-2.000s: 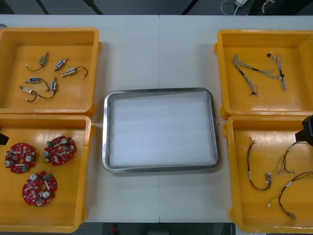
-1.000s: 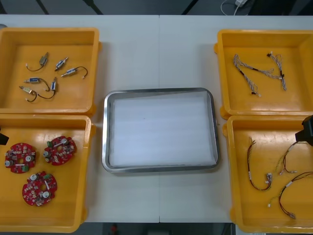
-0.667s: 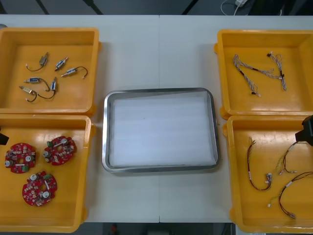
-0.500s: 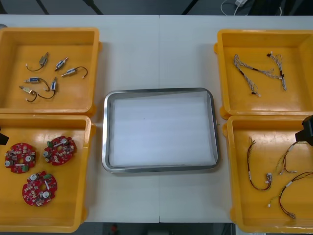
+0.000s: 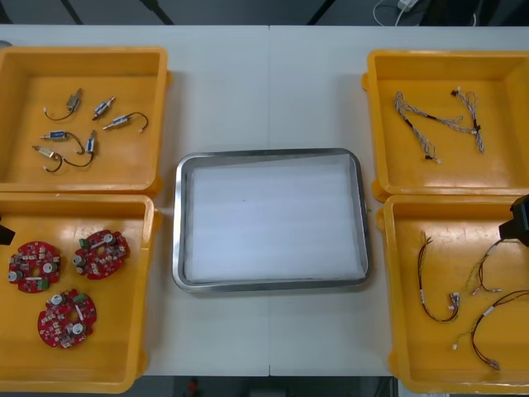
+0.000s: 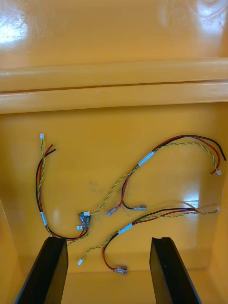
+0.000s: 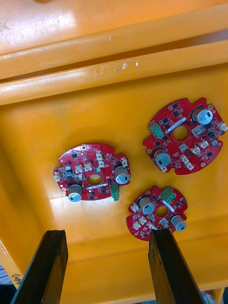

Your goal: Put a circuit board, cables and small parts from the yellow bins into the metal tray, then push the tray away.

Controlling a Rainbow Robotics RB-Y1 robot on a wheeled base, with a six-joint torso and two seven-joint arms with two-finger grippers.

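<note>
With the metal tray (image 5: 178, 217) empty on the surface (image 5: 273, 83), the first pick seems at hand: the left end effector (image 7: 107, 235) hangs spread above round red circuit boards (image 7: 92, 172) in a yellow bin (image 7: 47, 123), the right end effector (image 6: 108, 240) spread above red and yellow cables (image 6: 146, 158), and either must next descend and pinch one.

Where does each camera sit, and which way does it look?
Front view: above the arms, looking steeply down at the table, tray and yellow bins; dark arm ends at both side edges.
Left wrist view: on the left arm, facing three circuit boards; open left pincer shows.
Right wrist view: on the right arm, facing red and yellow cables; open right pincer shows.
Shared: the front view shows those boards and cables too.
</note>
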